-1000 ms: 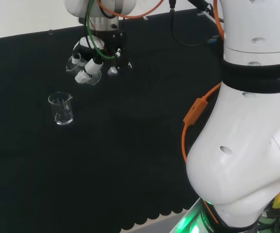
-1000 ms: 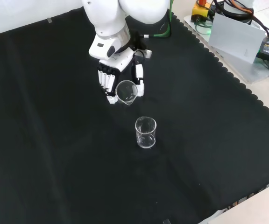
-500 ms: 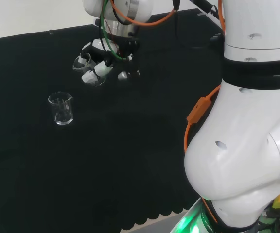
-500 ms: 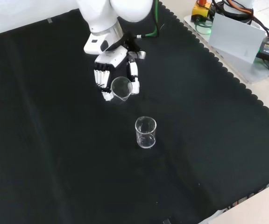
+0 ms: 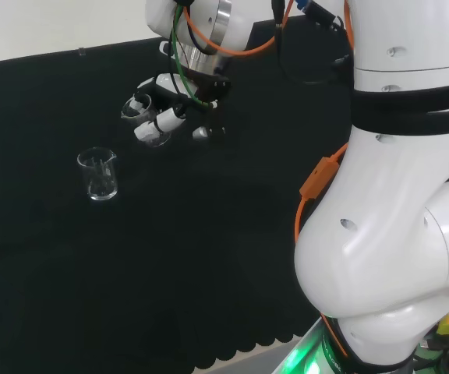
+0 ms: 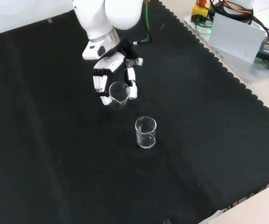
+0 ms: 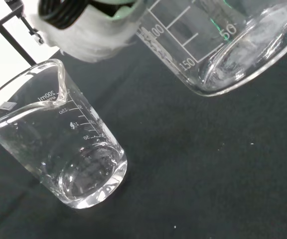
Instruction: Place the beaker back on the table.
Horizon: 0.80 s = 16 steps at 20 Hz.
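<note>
Above the counter point(image 6: 55, 154), the hand point(image 6: 107, 73) was curled round a tilted beaker point(image 6: 118, 93), near a second, upright beaker point(image 6: 145, 132).

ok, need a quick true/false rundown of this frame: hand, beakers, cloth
1. The hand is curled round a beaker. True.
2. The held beaker stands upright on the cloth. False: it is tilted and off the cloth, as the head view shows.
3. A second beaker stands upright on the cloth, clear of the hand. True.
4. In the front view the standing beaker is higher up the picture than the hand. False: it is below the hand and a little to the right.
5. The standing beaker lies on its side. False: it stands on its base, mouth up.
</note>
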{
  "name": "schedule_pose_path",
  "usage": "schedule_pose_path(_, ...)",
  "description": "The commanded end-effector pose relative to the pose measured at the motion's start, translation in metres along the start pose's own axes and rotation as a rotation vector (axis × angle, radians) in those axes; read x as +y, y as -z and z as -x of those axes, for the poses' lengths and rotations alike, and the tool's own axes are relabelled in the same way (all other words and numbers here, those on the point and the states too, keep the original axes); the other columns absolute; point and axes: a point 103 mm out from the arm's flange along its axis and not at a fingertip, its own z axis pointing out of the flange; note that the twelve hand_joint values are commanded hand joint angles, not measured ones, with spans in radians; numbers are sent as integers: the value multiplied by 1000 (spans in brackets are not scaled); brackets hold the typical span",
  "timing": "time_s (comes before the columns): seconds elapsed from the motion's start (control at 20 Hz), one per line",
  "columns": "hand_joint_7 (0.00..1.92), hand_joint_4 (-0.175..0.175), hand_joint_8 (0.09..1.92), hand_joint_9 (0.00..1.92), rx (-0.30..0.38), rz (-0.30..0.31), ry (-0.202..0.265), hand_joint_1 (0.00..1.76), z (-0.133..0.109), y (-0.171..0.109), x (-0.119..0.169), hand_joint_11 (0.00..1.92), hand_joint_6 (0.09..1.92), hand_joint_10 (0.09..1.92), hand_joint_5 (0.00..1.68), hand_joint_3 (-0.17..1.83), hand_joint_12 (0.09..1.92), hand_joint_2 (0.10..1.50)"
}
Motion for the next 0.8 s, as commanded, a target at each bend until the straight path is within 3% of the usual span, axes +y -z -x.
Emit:
schedule_pose_path(0.05,1048,-175,1013,1358,37,31,33,1269,0,-14,10,1022,1023,1125,993,-175,990,1172)
schedule_pose_path(0.45,1062,-175,988,1351,68,52,40,1271,7,-29,20,1033,1001,1077,1006,-175,958,1165)
schedule_pose_path(0.8,1071,-175,970,1354,87,76,20,1273,13,-41,21,1047,985,1059,1015,-175,944,1161)
